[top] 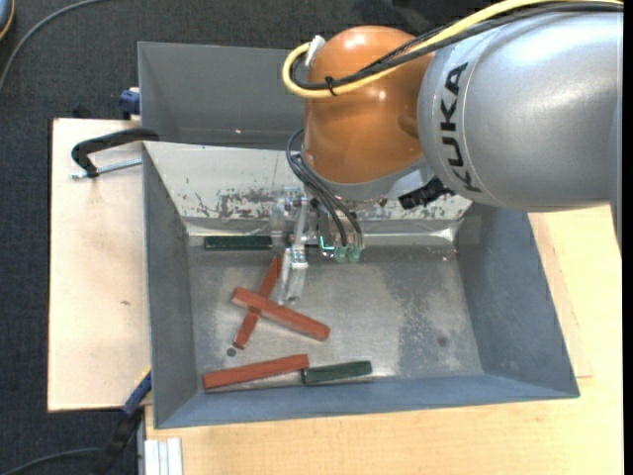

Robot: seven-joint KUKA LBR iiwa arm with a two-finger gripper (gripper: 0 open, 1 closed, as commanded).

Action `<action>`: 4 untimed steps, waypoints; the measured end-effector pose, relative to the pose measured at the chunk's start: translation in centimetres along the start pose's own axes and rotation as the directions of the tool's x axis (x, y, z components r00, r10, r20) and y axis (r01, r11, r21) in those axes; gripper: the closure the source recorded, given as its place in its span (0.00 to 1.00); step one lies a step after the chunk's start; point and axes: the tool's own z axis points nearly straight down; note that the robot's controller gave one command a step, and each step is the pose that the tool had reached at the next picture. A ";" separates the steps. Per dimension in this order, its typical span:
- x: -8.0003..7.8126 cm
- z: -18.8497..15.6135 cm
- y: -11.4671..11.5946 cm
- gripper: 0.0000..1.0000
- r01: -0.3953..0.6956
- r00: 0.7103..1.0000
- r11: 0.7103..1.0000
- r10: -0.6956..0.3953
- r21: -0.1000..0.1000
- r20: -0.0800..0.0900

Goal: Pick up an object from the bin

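Note:
My gripper (293,285) hangs low over the left middle of the bin, under the orange wrist cover. Its tip is just above the upper end of a red stick (253,317) that lies on a slant. A second red stick (287,318) crosses that one, and the two form an X right below and in front of the gripper. Whether the gripper touches either stick is unclear.
A longer red stick (255,372) lies along the bin's front wall, end to end with a dark green stick (337,372). Another dark green stick (237,243) rests against the back wall, left of the gripper. The arm fills the upper right.

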 end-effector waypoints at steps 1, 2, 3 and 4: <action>5.0 11.7 -2.2 0.00 0.086 0.996 0.996 -0.086 0.002 -0.003; -0.8 15.9 -2.6 0.00 0.232 0.973 0.973 -0.232 0.000 0.014; -1.0 15.5 -2.6 1.00 0.231 0.973 0.973 -0.231 0.000 0.021; 0.3 -2.3 -2.4 1.00 0.294 0.956 0.956 -0.294 0.002 0.022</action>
